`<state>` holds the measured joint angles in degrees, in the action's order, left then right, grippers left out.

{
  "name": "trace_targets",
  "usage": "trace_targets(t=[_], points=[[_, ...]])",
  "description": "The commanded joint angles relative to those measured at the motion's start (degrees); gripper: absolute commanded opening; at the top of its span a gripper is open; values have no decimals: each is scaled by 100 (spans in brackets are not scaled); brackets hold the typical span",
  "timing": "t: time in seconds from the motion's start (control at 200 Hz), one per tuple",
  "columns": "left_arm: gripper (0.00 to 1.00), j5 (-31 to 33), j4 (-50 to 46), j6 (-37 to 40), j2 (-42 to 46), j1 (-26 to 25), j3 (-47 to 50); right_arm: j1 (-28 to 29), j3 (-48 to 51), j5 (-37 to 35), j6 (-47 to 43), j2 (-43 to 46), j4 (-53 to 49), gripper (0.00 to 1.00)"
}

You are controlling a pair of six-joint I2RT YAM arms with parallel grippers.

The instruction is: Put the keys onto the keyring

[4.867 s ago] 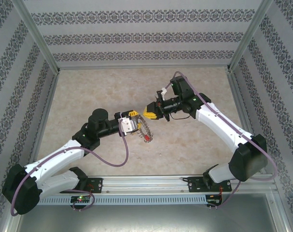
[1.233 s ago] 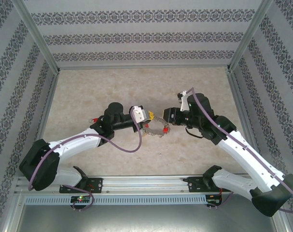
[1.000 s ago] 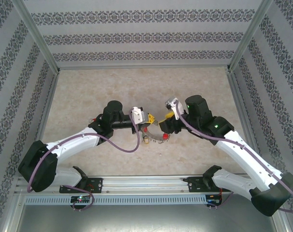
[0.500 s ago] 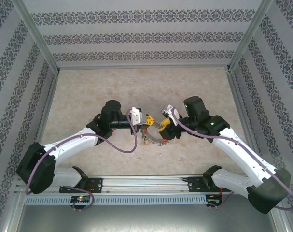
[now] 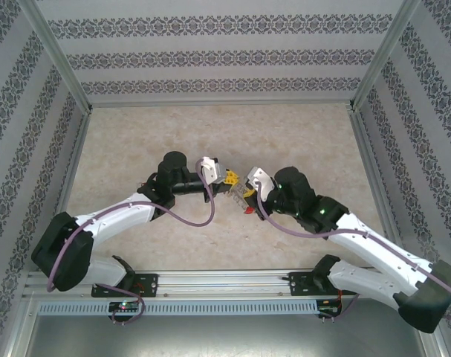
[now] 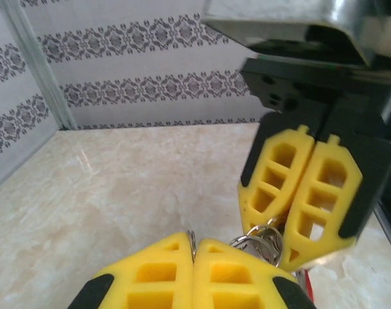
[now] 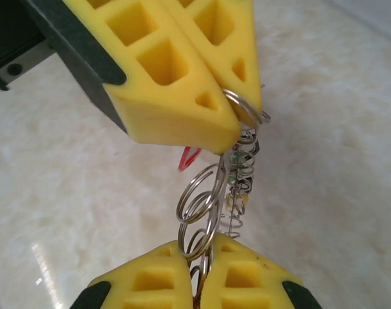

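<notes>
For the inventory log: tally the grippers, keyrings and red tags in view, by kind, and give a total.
grippers: 2 (left gripper, right gripper)
keyring: 1
red tag: 1
total: 4

Yellow-fingered left gripper (image 5: 229, 179) and right gripper (image 5: 244, 194) meet nearly tip to tip mid-table, a grey wire-loop metal keyring (image 7: 201, 206) bridging the gap. Bare beige marble tabletop (image 5: 136, 134) lies open around them, bounded by patterned walls (image 5: 210, 59).

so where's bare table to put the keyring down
The beige marble table is bare along the patterned back wall and into both far corners. Crowded at centre, where the left pincer and right pincer both clamp the grey looped metal keyring.
</notes>
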<state>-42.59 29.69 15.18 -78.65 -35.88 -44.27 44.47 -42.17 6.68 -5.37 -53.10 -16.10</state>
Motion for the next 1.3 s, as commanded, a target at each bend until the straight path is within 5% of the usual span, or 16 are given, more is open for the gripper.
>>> trace_targets(t=[0.0, 0.115, 0.245, 0.385, 0.934, 1.294], points=[[0, 453, 1573, -719, -146, -12, -278, 520, 622, -638, 797, 185, 1793, 1], [0, 87, 1663, -738, -247, -7, -380, 605, 677, 442, 204, 23, 1711, 26], [0, -634, 1328, -435, -234, -10, -512, 121, 667, 1609, -1046, 227, 994, 28], [0, -1004, 382, 93, -94, -7, -749, -1004, 917, 2898, -1183, 788, 1020, 28], [0, -1077, 817, -278, -325, -1, -598, -2155, 995, 4404, -888, 881, 819, 51], [0, -1137, 634, -192, -187, 0, -552, -2905, 577, 4851, -1133, 1189, 132, 58]])
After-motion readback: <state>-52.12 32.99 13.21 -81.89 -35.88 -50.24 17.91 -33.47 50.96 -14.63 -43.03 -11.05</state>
